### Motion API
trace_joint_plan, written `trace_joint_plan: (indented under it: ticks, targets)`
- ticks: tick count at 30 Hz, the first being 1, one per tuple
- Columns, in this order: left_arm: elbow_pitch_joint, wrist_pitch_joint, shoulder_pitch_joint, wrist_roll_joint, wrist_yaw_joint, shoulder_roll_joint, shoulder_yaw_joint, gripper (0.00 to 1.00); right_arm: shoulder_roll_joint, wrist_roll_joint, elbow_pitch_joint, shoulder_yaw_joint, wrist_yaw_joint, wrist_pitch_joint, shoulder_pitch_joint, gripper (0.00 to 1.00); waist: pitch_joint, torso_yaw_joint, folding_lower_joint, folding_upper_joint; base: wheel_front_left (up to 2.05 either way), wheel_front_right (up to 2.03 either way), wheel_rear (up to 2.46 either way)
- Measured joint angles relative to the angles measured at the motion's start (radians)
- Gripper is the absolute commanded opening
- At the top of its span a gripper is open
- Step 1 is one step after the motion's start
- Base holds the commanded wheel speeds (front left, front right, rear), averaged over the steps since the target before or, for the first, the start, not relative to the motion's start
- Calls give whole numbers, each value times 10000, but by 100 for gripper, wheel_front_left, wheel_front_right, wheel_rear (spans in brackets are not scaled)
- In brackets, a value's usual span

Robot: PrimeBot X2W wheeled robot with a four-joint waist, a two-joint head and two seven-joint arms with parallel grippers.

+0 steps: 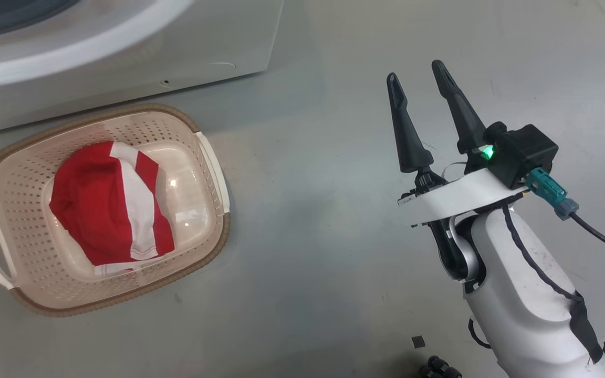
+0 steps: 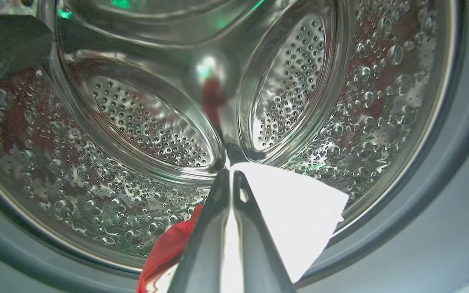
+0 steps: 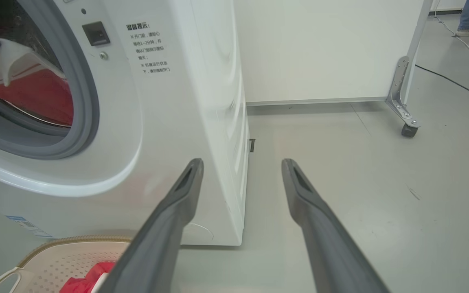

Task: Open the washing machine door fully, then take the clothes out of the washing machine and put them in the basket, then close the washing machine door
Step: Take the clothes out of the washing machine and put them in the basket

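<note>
Inside washing machine drum [image 2: 149,126]: left fingers [image 2: 210,228] pressed together, pinching red-and-white clothes [image 2: 299,211]. Second red striped garment [image 1: 97,205] lies in basket [image 1: 19,178] on grey floor [image 1: 308,236]. Right fingers [image 1: 406,136] spread wide, holding nothing, well apart from basket.

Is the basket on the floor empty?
No, a red and white garment lies inside the basket.

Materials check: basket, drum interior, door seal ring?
basket: looks like moulded cream plastic, semi-gloss, with regular punched holes and glints on its floor. The brown woven-look rim is probably plastic too.
drum: polished metal, likely stainless, with mirror reflections and perforated, embossed walls.
door seal: matte grey, probably rubber, with a soft rolled lip and no shine.
</note>
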Motion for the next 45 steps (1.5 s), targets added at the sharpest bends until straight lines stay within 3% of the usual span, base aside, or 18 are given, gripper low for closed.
trace_joint_plan:
  ticks: [18,45]
  targets:
    - [-1929,-1858,1844,10,213,-853,-337,0,-4,-495,573,-430,174,0,888,100,-1515,890,-1,0,0,0,0]
    - [-5998,-2502,3061,259,849,-1151,77,0,-6,-656,800,-732,299,0,1678,100,-3225,1733,-1,0,0,0,0]
